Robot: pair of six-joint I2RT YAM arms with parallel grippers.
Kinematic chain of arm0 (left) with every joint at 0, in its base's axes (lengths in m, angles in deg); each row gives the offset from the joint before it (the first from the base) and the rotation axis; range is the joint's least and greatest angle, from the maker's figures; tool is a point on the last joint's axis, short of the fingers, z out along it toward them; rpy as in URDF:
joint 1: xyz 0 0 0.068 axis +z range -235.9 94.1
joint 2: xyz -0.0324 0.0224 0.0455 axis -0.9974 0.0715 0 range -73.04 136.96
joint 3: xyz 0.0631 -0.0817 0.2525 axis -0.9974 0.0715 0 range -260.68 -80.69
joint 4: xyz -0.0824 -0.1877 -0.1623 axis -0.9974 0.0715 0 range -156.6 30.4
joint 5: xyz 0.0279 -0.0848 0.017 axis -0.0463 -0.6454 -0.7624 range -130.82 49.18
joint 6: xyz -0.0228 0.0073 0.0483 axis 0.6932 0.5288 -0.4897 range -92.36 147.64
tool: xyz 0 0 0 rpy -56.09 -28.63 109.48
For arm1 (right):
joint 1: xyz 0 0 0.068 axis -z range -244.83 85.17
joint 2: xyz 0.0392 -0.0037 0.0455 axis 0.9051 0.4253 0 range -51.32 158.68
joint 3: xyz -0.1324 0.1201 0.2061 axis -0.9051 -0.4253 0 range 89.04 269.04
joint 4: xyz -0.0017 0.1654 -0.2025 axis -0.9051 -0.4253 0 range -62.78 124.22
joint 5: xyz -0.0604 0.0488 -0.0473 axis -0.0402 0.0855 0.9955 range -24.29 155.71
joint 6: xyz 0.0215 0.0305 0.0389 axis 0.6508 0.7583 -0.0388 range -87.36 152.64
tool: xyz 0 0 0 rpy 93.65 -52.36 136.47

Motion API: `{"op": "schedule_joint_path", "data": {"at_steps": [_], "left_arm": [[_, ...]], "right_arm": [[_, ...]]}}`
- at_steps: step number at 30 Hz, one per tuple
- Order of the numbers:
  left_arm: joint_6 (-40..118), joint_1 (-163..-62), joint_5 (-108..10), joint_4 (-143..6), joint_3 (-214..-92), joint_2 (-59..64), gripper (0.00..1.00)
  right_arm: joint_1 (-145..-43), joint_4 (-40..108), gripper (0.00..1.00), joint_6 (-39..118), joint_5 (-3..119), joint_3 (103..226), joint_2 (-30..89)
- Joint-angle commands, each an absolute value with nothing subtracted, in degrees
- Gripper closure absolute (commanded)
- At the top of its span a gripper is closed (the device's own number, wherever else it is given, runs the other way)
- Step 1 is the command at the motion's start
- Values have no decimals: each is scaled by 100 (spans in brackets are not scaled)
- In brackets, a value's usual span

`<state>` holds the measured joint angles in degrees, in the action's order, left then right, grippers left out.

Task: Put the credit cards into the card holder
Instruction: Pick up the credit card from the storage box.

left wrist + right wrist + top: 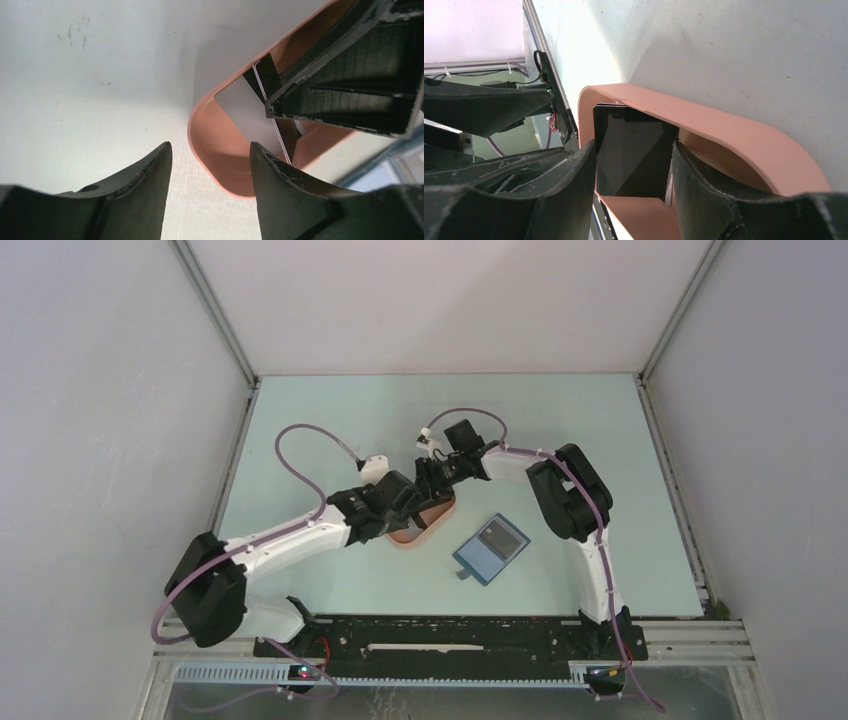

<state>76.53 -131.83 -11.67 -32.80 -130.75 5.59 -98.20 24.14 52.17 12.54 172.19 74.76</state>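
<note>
Tabletop (350, 410): black card (630, 131) upright in pink tray (734, 132), gripped by right hand (633, 147).

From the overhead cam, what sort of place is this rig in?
Probably a lab robot test cell: blank white panel walls on aluminium framing, a pale table, and the left arm and right arm bolted to one rail.

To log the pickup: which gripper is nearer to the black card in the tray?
Right. The right gripper grips the black card; the left gripper hangs open at the tray's end.
</note>
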Motion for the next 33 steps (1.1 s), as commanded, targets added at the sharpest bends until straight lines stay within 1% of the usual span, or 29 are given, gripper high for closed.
{"op": "schedule_joint_path", "data": {"at_steps": [1, 5, 9, 14, 22, 27, 33], "left_arm": [[7460, -13076, -1423, -3535, -12780, -16, 37], [7373, -12943, -1933, -4066, -12438, -534, 38], [7497, -12667, -2803, -5219, -11783, -919, 42], [7660, -12562, -3324, -6159, -11312, -1089, 41], [7957, -12502, -3693, -7242, -10989, -519, 40], [8057, -12417, -3761, -7558, -10961, -186, 40], [8164, -12372, -3810, -7912, -10786, 40, 44]], "right_arm": [[-9753, 2447, 59, 5389, 1216, 17233, 7602], [-9737, 2466, 59, 5444, 1126, 17236, 7567], [-9736, 2508, 60, 5535, 1017, 17236, 7535], [-9718, 2526, 60, 5623, 899, 17236, 7523], [-9696, 2548, 60, 5664, 834, 17236, 7540], [-9691, 2554, 60, 5696, 776, 17236, 7569], [-9696, 2613, 60, 5799, 651, 17244, 7620]]}}
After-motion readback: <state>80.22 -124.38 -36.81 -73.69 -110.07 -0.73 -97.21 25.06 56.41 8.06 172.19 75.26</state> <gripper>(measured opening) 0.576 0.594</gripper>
